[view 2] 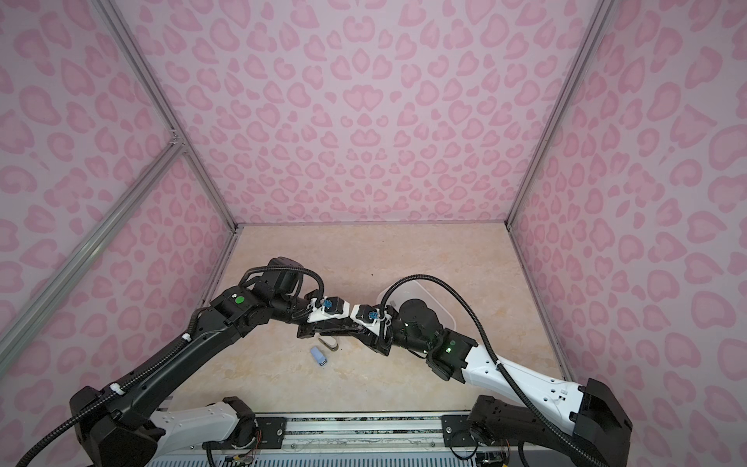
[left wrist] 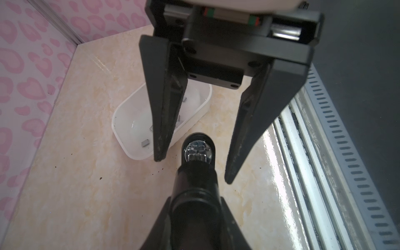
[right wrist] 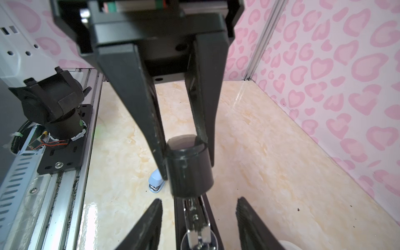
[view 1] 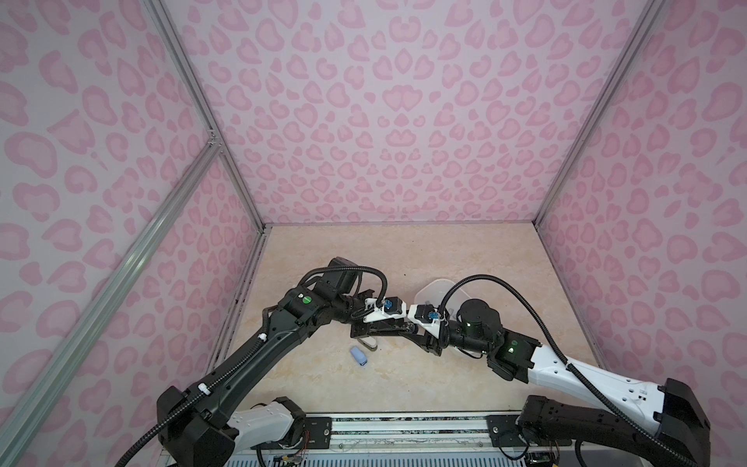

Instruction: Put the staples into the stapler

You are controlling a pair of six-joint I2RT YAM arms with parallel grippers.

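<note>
left arm (view 1: 258,343), right arm (view 1: 586,372) angled inward | left gripper (right wrist: 187,171) clamps black stapler (left wrist: 194,201) | right gripper (left wrist: 194,171) spread (astride its end)

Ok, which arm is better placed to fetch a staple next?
Probably right. The right gripper stands open and empty, with the white tray of staples on its side. The left gripper is shut on the black stapler, so it should hold it.

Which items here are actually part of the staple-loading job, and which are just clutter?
In play: black stapler, gripped by the left gripper, right gripper open at its end; staples; white tray holding them.
Lying about, apparently: small blue stapler; white stapler beside it, both untouched on the table.
</note>
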